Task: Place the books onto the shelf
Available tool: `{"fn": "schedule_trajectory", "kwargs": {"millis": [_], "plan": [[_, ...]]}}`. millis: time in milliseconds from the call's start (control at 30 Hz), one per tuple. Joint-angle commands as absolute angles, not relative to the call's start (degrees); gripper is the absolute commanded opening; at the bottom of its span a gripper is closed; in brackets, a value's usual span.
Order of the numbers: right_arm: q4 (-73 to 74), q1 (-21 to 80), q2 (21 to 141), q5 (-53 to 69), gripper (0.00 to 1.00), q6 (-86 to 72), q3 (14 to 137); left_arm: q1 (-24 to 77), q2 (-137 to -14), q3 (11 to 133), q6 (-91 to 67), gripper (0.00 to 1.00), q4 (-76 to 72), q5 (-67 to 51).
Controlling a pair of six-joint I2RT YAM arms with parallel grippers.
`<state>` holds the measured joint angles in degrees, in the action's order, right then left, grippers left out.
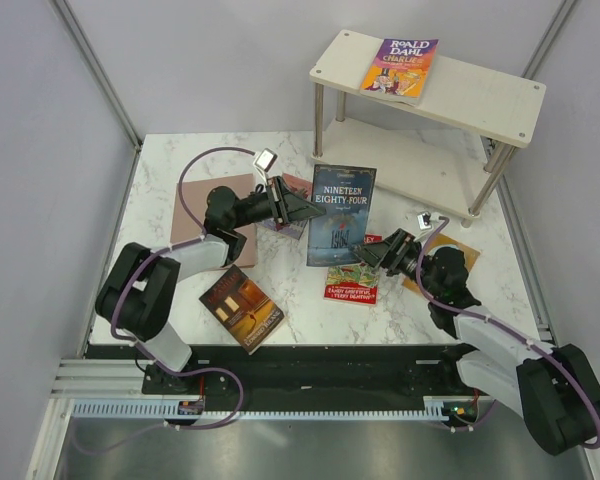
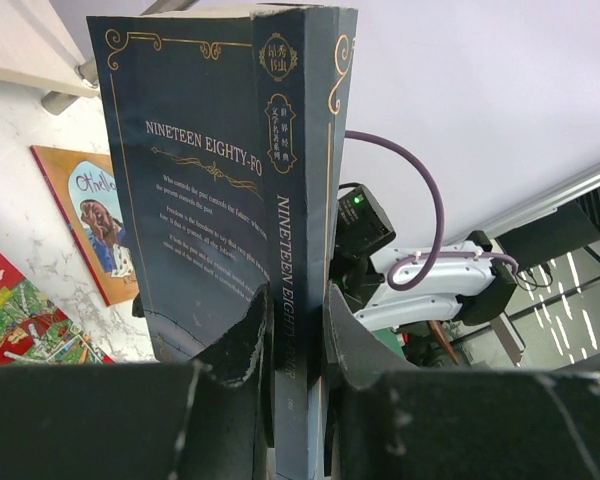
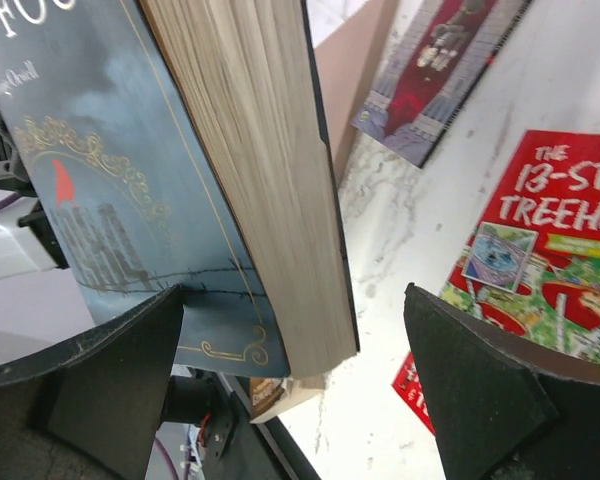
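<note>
The left gripper [image 2: 298, 342] is pinched shut on the spine of the dark blue Nineteen Eighty-Four paperback [image 1: 340, 212], around the middle of the book's height. One finger presses the back cover and the other the front. In the left wrist view the book stands upright out of the jaws, spine toward the camera. From above, its front cover faces up and it sits near the middle of the marble table [image 1: 155, 200], with its lower edge over the red Treehouse book [image 1: 352, 285].

The right gripper [image 1: 372, 252] stands spread as wide as it goes and holds nothing. In the right wrist view its two black fingers [image 3: 120, 370] flank the lower corner of the blue paperback, with the page edge between them — whether either finger touches the cover I cannot tell. That corner appears clear of the tabletop.

The shelf [image 1: 480, 95] stands at the far right of the table, and the purple-orange Roald Dahl book [image 1: 400, 65] lies flat on its top board. The lower board is bare where it shows.

The orange Othello book [image 1: 467, 250] lies flat, partly under the right arm. A dark brown-orange book [image 1: 242, 308] lies near the left arm's base. A dusty-pink flat rectangle [image 1: 195, 215] lies under the left arm — beside it, a purple-red cover [image 1: 298, 186] peeks from beneath the left gripper.
</note>
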<state>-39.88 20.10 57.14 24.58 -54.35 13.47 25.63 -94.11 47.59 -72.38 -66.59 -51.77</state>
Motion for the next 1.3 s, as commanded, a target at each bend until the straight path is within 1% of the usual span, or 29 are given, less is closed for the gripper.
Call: {"fn": "schedule_trajectory", "kwargs": {"millis": [0,133,267,367,567,633,733,800,833,867,900,933,967,1000,1033,1100,1133,1200,1233,1267], "plan": [[-53.6,19.86,59.41,27.86,0.98,-58.35,13.18,26.1,-89.65,49.48,-74.71,0.02,-70.75,-53.26],[-59.49,19.86,63.45,30.75,0.98,-61.24,12.75,26.1,-91.31,50.45,-75.06,0.02,-71.28,-53.52],[-72.12,19.86,69.5,35.14,0.98,-66.7,11.6,26.02,-94.04,53.16,-76.28,0.02,-72.33,-54.32],[-78.37,19.86,72.93,36.56,0.98,-69.68,11.69,26.02,-96.23,54.92,-77.25,0.02,-73.92,-54.32],[-88.22,19.86,77.43,39.55,0.98,-75.83,11.95,25.4,-98.26,57.13,-75.68,0.02,-71.29,-54.49],[-90.69,19.78,77.78,40.25,0.96,-77.42,11.87,25.23,-98.09,57.13,-73.93,0.02,-68.92,-53.97],[-91.23,19.86,75.69,39.29,0.89,-79.54,10.64,24.96,-98.0,57.48,-71.81,0.02,-66.45,-54.23],[-86.95,19.86,73.31,38.5,0.84,-78.32,10.37,24.87,-98.0,57.66,-71.19,0.02,-65.13,-54.67],[-81.53,19.86,70.26,38.06,0.82,-77.35,10.63,24.87,-98.0,57.48,-70.58,0.02,-64.78,-54.84],[-78.34,19.86,68.57,37.88,0.75,-76.39,10.98,24.79,-97.91,57.39,-70.32,0.02,-64.34,-54.93],[-75.0,19.86,66.73,37.88,0.72,-73.77,12.2,24.79,-97.56,57.22,-69.96,0.02,-63.38,-54.76],[-67.05,19.86,62.97,37.71,0.52,-72.44,13.0,24.61,-97.47,56.87,-69.18,0.02,-62.76,-54.67],[-62.8,19.78,61.02,37.36,0.43,-70.77,13.79,24.52,-97.38,56.69,-68.91,0.02,-62.49,-54.67],[-58.49,19.86,59.0,36.74,0.38,-67.53,15.36,24.43,-97.38,56.52,-68.82,0.02,-62.32,-54.41],[-49.83,19.78,54.89,36.04,0.37,-65.41,16.25,24.35,-97.47,56.25,-68.73,0.02,-62.31,-54.4],[-40.48,19.78,51.0,32.8,0.29,-61.72,19.05,24.26,-97.73,56.16,-68.56,0.02,-62.23,-54.4],[-32.08,19.86,47.76,31.57,0.21,-58.22,20.03,24.34,-97.82,55.99,-68.47,0.02,-62.23,-54.4],[-26.83,19.78,45.54,29.01,0.19,-55.56,21.79,24.26,-98.09,55.9,-68.29,0.02,-62.23,-54.14],[-23.59,19.86,44.57,28.74,0.14,-54.15,22.32,24.34,-98.26,55.81,-68.29,0.02,-62.23,-53.97],[-22.42,19.78,44.73,29.7,0.12,-53.71,22.85,24.26,-98.44,55.9,-68.29,0.02,-62.23,-53.88]]}}
